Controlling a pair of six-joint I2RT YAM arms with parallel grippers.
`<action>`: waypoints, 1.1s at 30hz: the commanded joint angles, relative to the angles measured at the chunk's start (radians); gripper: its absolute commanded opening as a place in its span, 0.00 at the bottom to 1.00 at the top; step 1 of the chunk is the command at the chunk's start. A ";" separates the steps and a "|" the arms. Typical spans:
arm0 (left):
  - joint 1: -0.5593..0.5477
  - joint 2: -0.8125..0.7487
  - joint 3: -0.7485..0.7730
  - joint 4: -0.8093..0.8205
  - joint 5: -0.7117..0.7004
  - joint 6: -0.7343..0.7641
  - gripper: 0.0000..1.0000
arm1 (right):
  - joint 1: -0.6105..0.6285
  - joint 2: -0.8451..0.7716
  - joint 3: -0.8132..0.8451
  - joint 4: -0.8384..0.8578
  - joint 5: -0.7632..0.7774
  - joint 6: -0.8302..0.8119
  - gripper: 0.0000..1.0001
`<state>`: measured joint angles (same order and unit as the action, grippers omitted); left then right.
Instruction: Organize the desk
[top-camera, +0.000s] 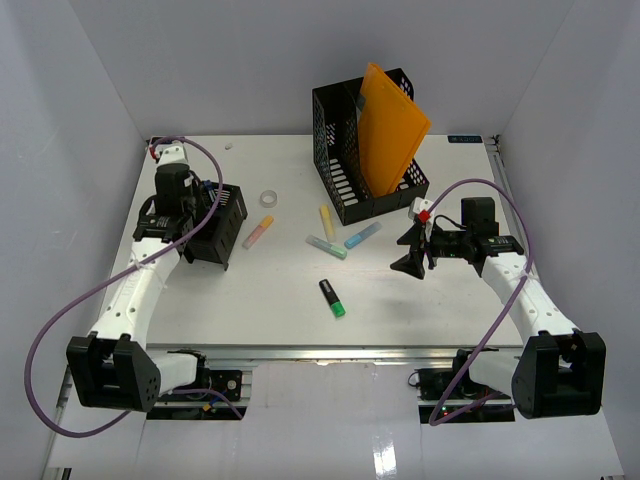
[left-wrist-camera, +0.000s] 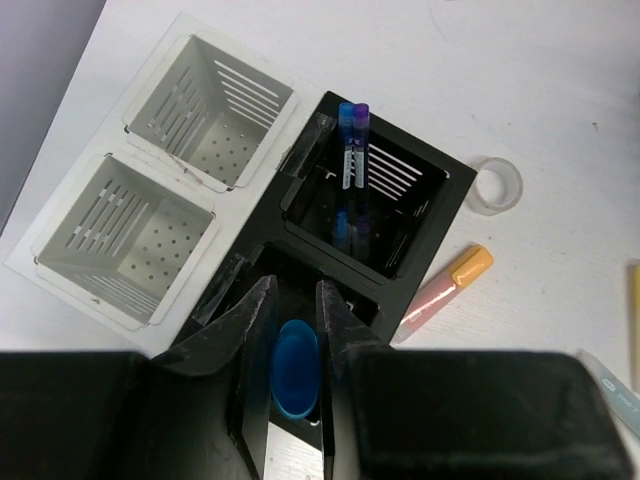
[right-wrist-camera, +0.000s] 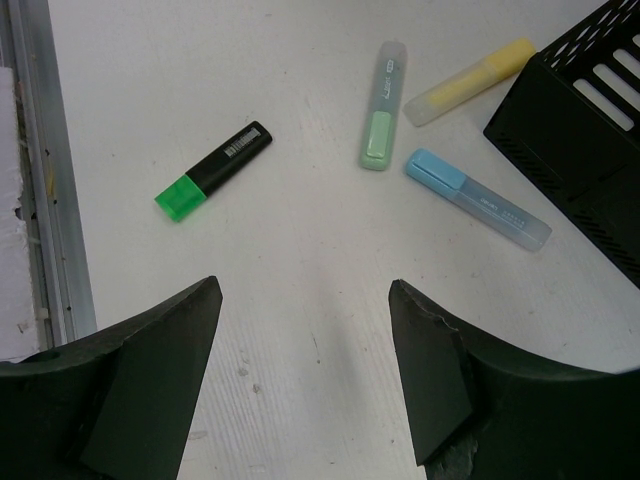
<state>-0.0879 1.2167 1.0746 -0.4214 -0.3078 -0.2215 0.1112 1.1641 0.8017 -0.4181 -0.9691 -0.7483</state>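
The left end effector is drawn in narrow and is clamped on a blue item, rounded at its visible end and gripped between both fingers. Directly beneath it a black organizer is seen, with the nearer compartment lying under the fingertips. In the farther compartment, ahead of the fingers, two pens with blue and purple caps are leaned against the wall. To the left of the fingers, in the wrist view, a white slotted organizer is set just beside the black one. Ahead and to the right a tape roll is laid flat, and a pink highlighter with an orange cap is placed just beside the black organizer's corner.

The right end effector is spread wide, and nothing is held between its fingers. Ahead and to its left a green-and-black highlighter is found. Ahead of it a pale green highlighter, a pale blue highlighter and a yellow highlighter are gathered near one another. Ahead and to the right a black mesh file holder is stood, with an orange folder propped in it.

The white surface is spread beneath both end effectors, and everything named is carried on it. Its metal rail is seen to the left of the right end effector.
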 joint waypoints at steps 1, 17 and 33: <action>0.005 -0.028 -0.028 -0.017 0.045 -0.042 0.11 | -0.008 -0.009 -0.004 -0.005 -0.025 -0.013 0.75; 0.005 -0.093 -0.038 -0.018 0.269 -0.084 0.77 | -0.018 -0.002 -0.012 0.008 -0.025 0.002 0.75; 0.005 -0.550 -0.405 0.100 0.900 -0.371 0.98 | 0.643 0.271 0.162 -0.032 0.680 0.432 0.74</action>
<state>-0.0864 0.8171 0.7632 -0.3807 0.4508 -0.4558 0.6158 1.3210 0.8518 -0.4250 -0.5407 -0.5200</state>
